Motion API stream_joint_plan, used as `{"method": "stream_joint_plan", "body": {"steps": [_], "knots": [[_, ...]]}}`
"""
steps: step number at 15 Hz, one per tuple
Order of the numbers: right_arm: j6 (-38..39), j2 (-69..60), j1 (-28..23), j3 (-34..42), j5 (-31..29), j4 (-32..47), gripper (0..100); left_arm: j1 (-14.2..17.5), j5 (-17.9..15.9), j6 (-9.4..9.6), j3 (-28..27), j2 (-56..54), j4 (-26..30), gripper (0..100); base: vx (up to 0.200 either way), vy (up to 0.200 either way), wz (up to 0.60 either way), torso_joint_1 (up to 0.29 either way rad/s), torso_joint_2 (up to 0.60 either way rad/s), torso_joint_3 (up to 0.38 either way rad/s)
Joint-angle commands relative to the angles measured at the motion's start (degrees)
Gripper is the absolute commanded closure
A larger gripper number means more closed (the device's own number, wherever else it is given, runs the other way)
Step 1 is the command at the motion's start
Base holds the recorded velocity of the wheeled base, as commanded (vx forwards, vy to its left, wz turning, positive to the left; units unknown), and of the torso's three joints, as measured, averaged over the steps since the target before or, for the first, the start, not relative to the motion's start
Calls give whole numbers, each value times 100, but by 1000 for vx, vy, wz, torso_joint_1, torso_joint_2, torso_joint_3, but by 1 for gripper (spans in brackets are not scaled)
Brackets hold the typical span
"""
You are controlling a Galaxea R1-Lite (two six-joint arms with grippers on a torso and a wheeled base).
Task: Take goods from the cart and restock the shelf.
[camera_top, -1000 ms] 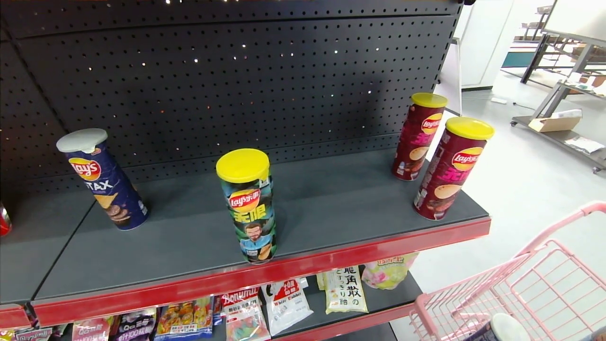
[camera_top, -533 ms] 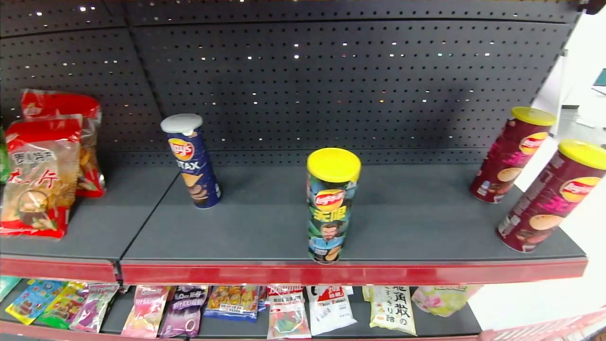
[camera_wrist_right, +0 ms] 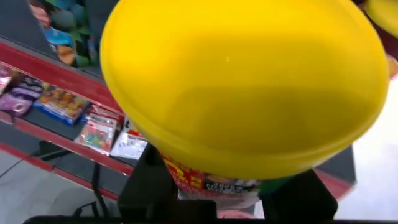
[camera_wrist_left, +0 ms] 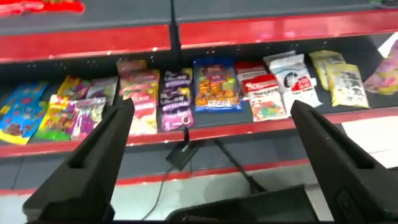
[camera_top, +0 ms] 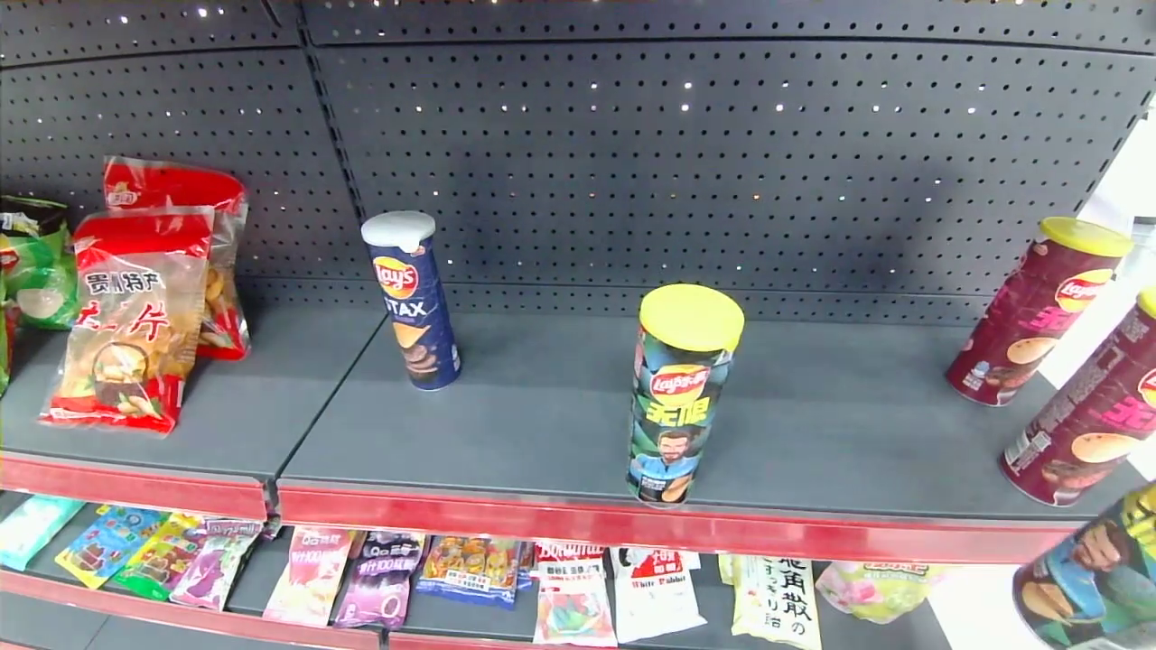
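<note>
On the upper shelf, in the head view, a green can with a yellow lid stands upright at the very front edge. A blue can stands farther back to its left. Two dark red cans stand at the right end, and snack bags lean at the left end. The held can shows tilted at the lower right corner, below the shelf edge and not yet over the board.

In the left wrist view, the left gripper has its fingers spread wide with nothing between them. It hangs low, facing the candy packets on the lower shelf.

In the right wrist view, the right gripper pinches the held can on its body, with the yellow lid toward the camera.

I think the danger is in the approach. The held can comes from below and from the right, so it could strike the red front edge or push the nearest dark red can. If it is set down tilted, it may fall and roll off. The green can at the edge could also be knocked off.
</note>
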Motion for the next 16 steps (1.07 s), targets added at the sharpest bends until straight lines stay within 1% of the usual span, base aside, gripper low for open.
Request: {"method": "stream_joint_plan", "body": {"steps": [1, 3, 5, 6, 7, 9, 10, 11, 12, 13, 14, 15, 16], "knots": [[43, 1809, 302, -478, 689, -825, 100, 258, 32, -13, -90, -48, 173, 0, 0, 0, 0, 0, 0, 0], [43, 2521, 320, -918, 803, -930, 100, 1154, -3, -22, -72, 93, 261, 0, 0, 0, 0, 0, 0, 0], [43, 2925, 320, -1190, 812, -965, 100, 1532, -56, -13, 130, -66, 252, 0, 0, 0, 0, 0, 0, 0], [51, 3083, 320, -1340, 812, -965, 100, 1462, -223, 84, 420, -558, 208, 0, 0, 0, 0, 0, 0, 0], [43, 3215, 320, -1472, 812, -965, 100, 1453, -363, 330, 666, -663, 94, 0, 0, 0, 0, 0, 0, 0], [43, 3338, 320, -1595, 812, -965, 100, 1453, -451, 427, 991, -663, -768, 0, 0, 0, 0, 0, 0, 0], [51, 3391, 320, -1560, 812, -965, 100, 1453, -425, 471, 1431, -663, -1427, 0, 0, 0, 0, 0, 0, 0], [43, 3382, 320, -1533, 812, -965, 100, 1453, -434, 383, 1730, -663, -2069, 0, 0, 0, 0, 0, 0, 0], [51, 3391, 320, -1542, 812, -965, 100, 1462, -486, 321, 1853, -663, -2350, 0, 0, 0, 0, 0, 0, 0], [51, 3408, 320, -1568, 874, -965, 100, 1462, -794, 304, 1940, -663, -2526, 0, 0, 0, 0, 0, 0, 0], [43, 3479, 311, -1603, 970, -965, 100, 1453, -908, 330, 1940, -663, -2526, 0, 0, 0, 0, 0, 0, 0], [43, 3523, 311, -1639, 979, -974, 100, 1462, -856, 330, 1958, -663, -2534, 0, 0, 0, 0, 0, 0, 0], [43, 3558, 302, -1665, 988, -974, 100, 1462, -636, 321, 1967, -663, -2561, 0, 0, 0, 0, 0, 0, 0]]}}
